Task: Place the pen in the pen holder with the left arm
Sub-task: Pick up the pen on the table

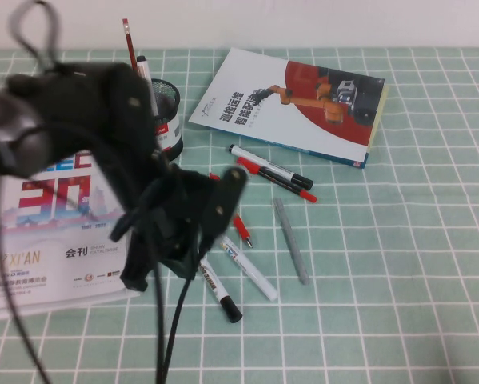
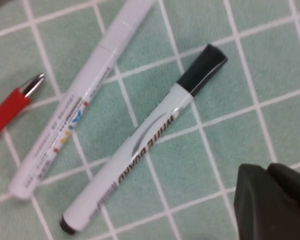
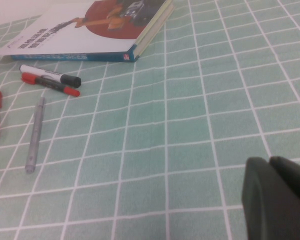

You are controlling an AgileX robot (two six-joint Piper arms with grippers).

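Pen point(image 2: 139, 145): lay flat on the checked tablecloth point(image 2: 225, 150), beside the all-white marker point(image 2: 72, 107); likely light, stiff, smooth, prone to roll; best pinched mid-barrel.
Left gripper point(image 1: 187, 232): hovered directly over the pen, not touching; pressed together, empty.
Pen holder point(image 1: 169, 120): well apart, behind the arm.
Right gripper point(image 3: 277, 200): over bare cloth, away from everything; fingers pressed together.

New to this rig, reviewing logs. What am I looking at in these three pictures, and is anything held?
It is a two-arm table robot. The high view looks down from the robot's side; the other two come from cameras on each wrist. The left gripper hovers above the pen, which lies flat beside an all-white marker. Nothing appears held. The pen holder stands behind, next to a book. Only a corner of the right gripper shows, over bare green checked cloth.
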